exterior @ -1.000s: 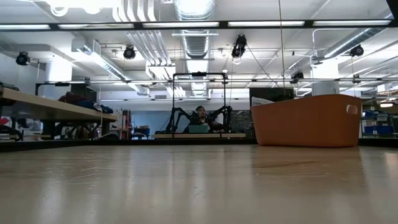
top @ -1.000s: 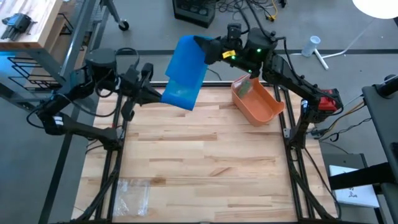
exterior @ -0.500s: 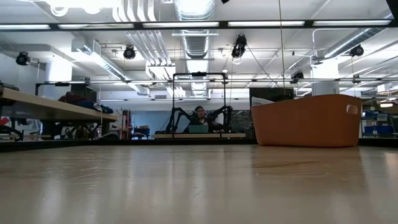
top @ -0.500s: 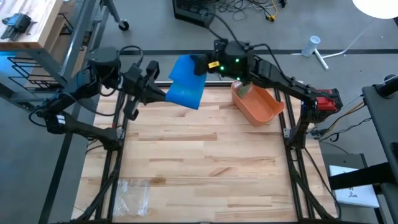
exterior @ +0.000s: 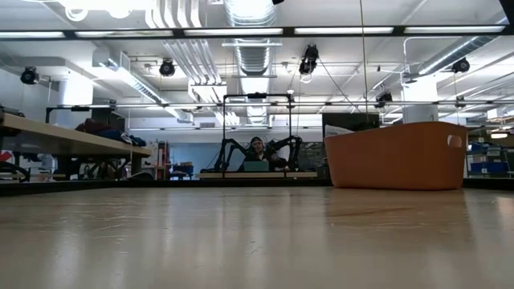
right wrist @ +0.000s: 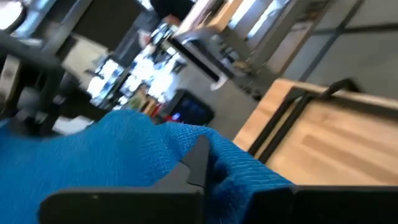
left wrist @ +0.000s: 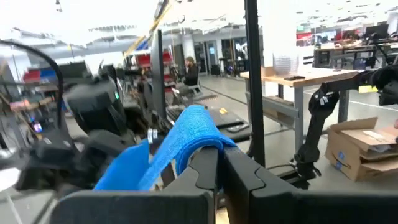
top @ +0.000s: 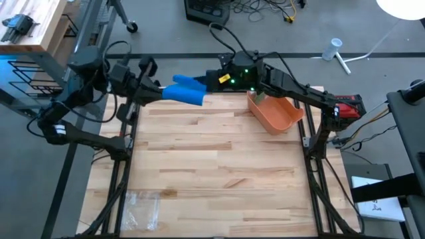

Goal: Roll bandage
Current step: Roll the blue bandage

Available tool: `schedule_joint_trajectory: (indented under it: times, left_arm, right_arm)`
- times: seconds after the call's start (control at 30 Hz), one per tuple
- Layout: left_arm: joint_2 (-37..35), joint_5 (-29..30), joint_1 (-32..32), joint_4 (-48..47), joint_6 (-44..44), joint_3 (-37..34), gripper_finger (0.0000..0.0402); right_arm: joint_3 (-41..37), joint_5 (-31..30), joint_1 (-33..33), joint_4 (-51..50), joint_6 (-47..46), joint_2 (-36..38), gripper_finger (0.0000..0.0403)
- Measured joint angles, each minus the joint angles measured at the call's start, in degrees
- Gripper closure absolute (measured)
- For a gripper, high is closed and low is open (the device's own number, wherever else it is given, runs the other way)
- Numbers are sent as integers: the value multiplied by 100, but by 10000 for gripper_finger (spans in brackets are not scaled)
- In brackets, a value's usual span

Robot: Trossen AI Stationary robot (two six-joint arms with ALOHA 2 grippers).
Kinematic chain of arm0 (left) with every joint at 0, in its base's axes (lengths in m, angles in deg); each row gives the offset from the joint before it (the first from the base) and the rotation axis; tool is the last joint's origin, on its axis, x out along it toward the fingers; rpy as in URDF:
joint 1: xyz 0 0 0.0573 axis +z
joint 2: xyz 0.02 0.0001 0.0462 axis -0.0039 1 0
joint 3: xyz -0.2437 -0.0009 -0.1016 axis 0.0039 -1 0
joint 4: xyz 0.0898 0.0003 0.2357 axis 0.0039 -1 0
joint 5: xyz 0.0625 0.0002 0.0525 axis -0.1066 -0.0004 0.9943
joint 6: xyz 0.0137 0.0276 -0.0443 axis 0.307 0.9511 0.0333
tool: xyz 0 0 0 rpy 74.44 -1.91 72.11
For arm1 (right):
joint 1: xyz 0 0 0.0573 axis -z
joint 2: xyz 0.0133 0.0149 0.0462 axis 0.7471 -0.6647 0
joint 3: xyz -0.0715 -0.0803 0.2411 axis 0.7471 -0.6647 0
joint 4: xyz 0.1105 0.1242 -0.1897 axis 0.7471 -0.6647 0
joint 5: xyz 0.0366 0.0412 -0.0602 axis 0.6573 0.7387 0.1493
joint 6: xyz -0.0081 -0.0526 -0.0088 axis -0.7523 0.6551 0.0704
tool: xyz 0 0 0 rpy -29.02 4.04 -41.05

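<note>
A blue bandage (top: 181, 91) hangs in the air over the table's far edge, bunched into a short narrow band between my two grippers. My left gripper (top: 159, 91) is shut on its left end, and my right gripper (top: 204, 82) is shut on its right end. Both point about level, toward each other. In the left wrist view the cloth (left wrist: 180, 140) humps up over the fingertips. The right wrist view shows the cloth (right wrist: 124, 155) spreading past the fingers. Neither gripper nor the bandage shows in the low view. My left gripper pinches the bandage's left end (left wrist: 198, 144) between its two fingers, coming about level from the table's left. The cloth folds over the fingertips, several layers bunched, and is clear of the table. My right gripper pinches the bandage's right end (right wrist: 219, 160) between its fingers, coming about level from the table's right. The cloth is gathered around the fingers (right wrist: 198, 163) and lifted clear. One layer or several, I cannot tell.
An orange bin (top: 275, 111) stands at the table's far right with something green (top: 260, 95) inside; it also shows in the low view (exterior: 397, 156). A clear plastic bag (top: 141, 204) lies near the front left corner. The wooden tabletop (top: 212, 166) lies below.
My right gripper has come down and toward the table's left, rolling as it went. My left gripper has risen a little toward the far edge. The bandage, a broad sheet hanging from the right gripper, now runs as a short bunched band between the two grippers.
</note>
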Motion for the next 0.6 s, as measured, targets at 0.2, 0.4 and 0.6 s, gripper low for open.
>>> schedule_joint_trajectory:
  times: [0.2, 0.4, 0.6]
  left_arm:
    - [-54, 0, 0, -3, 36, 275, 401]
    - [-83, -74, 0, 129, -178, 517, 401]
    - [-51, -343, -2, 722, -917, 552, 401]
  right_arm:
    - [0, 736, -9, 10, -128, 0, 314]
    - [131, 1378, -2, 56, 221, 0, 239]
    - [166, 1464, -4, 415, 928, 0, 183]
